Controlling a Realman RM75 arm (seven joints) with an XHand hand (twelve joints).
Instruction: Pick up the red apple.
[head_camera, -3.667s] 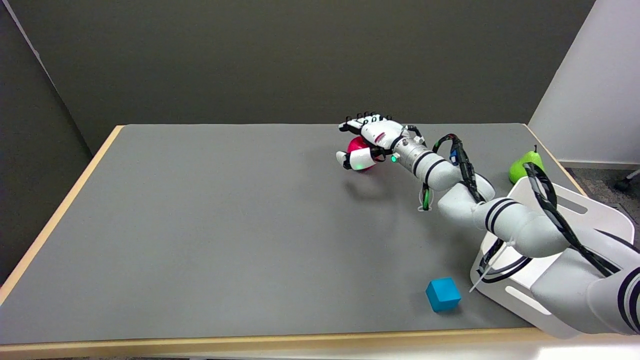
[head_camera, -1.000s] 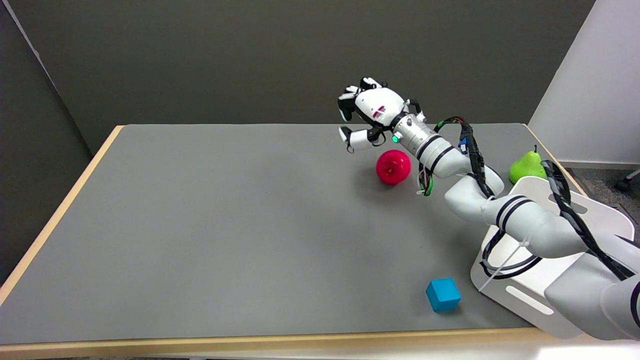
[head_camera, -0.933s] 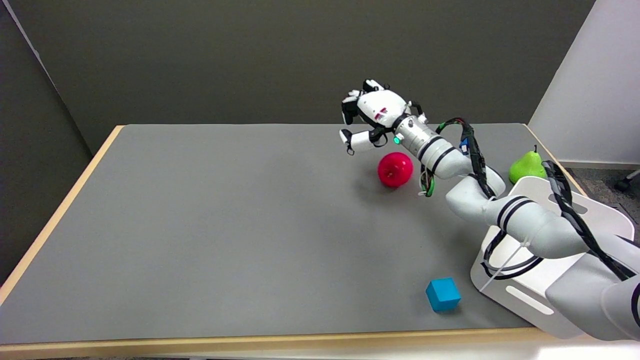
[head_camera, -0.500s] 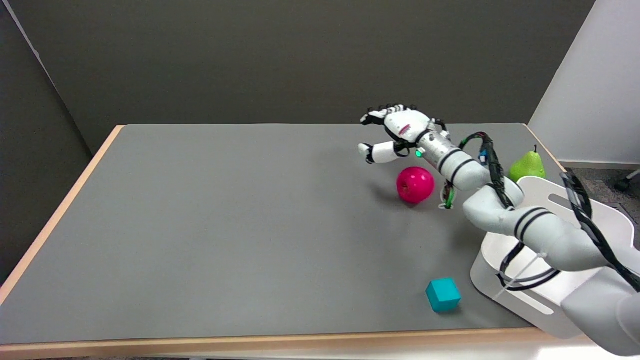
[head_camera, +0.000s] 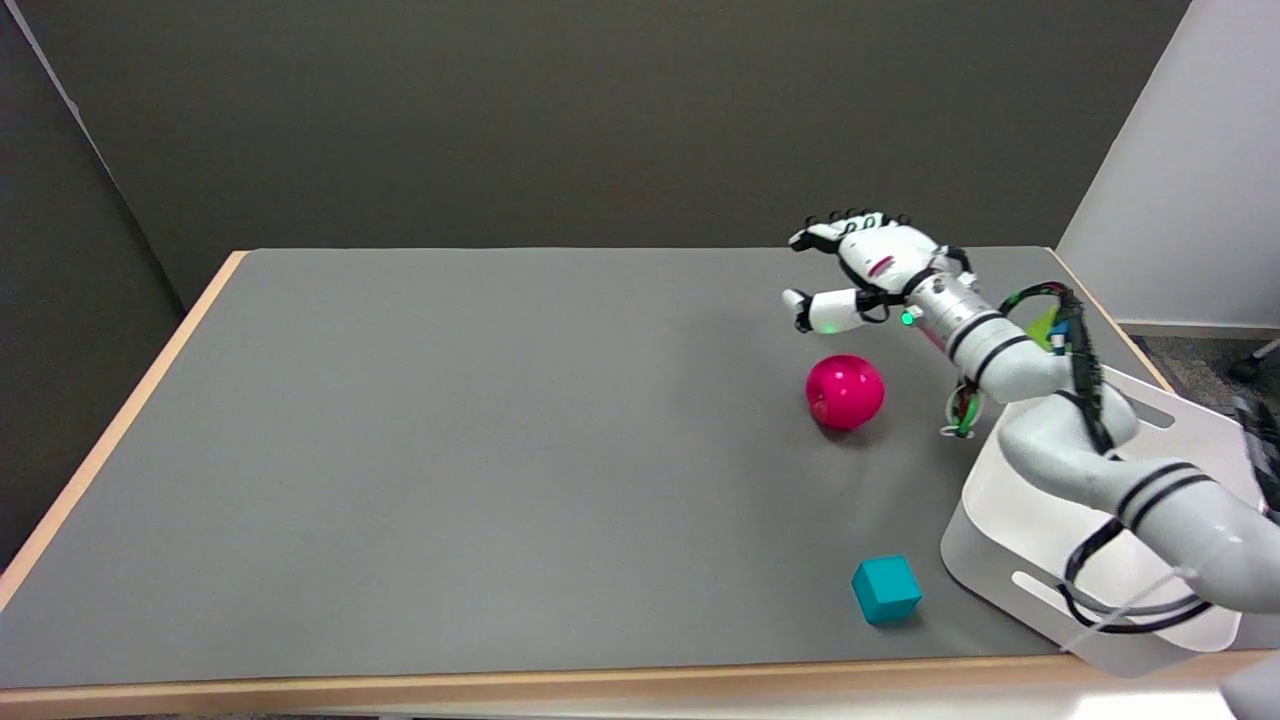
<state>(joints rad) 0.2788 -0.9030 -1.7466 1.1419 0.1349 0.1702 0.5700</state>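
Nearest to us is the teal cube (head_camera: 886, 589), sitting on the grey table (head_camera: 450, 450) close to the front edge, just beside the white bin (head_camera: 1040, 530) that the right arm reaches over. Neither matters for the job, but the cube is 1 more thing to bump if the arm swings low.

Further back is the red apple (head_camera: 845, 391), rolling on the table by itself, nothing touching it. It looks tipped onto its side, so we'd guess it rolls easily.

Beyond that, up in the air, is the robot hand (head_camera: 865, 275). It's empty, with its fingers (head_camera: 850, 220) spread and the thumb sticking out below, and it's clearly apart from the apple, above and behind it. A sliver of green pear (head_camera: 1043, 325) peeks out behind the forearm.

So what could go wrong? We think the big risk is the apple scooting away if the fingers come down off-centre and clip 1 side before closing round it. Round, smooth fruit on a flat table just rolls. A push toward the bin side could also wedge it against the wall.
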